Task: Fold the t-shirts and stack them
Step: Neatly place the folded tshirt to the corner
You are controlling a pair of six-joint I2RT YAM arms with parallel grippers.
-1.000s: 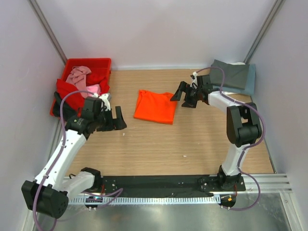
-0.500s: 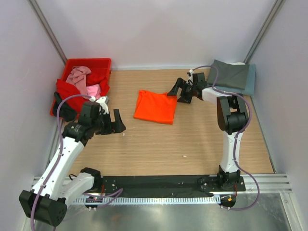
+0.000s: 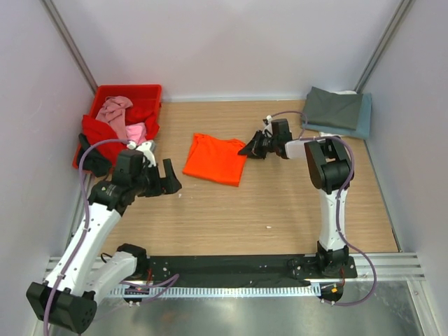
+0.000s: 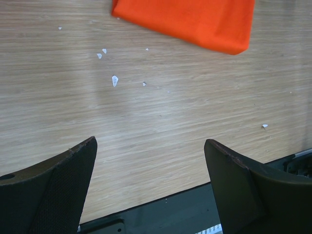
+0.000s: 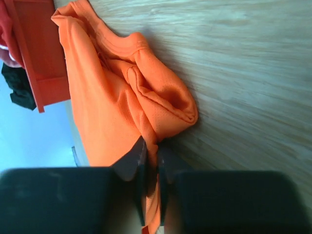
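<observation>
the orange t-shirt (image 3: 213,159) is a bright, plain orange, and the right wrist view shows a fine mesh-like weave in it. the crate (image 3: 127,89) is glossy red. it holds a dusty pink t-shirt (image 3: 114,108), a brighter pink cloth (image 3: 135,130) and a deep red t-shirt (image 3: 98,130), all unpatterned. the dark grey t-shirt (image 3: 334,106) and the slate blue t-shirt (image 3: 355,129) are plain too. the table (image 3: 280,203) is light tan wood with fine straight grain, flecked with a few white specks. the left gripper (image 4: 150,141) and the right gripper (image 5: 150,146) are matt black. the left arm (image 3: 94,224) and the right arm (image 3: 330,210) are white with black joints, and their cables (image 3: 85,182) are mauve. the walls (image 3: 224,42) are pale lilac-grey.
</observation>
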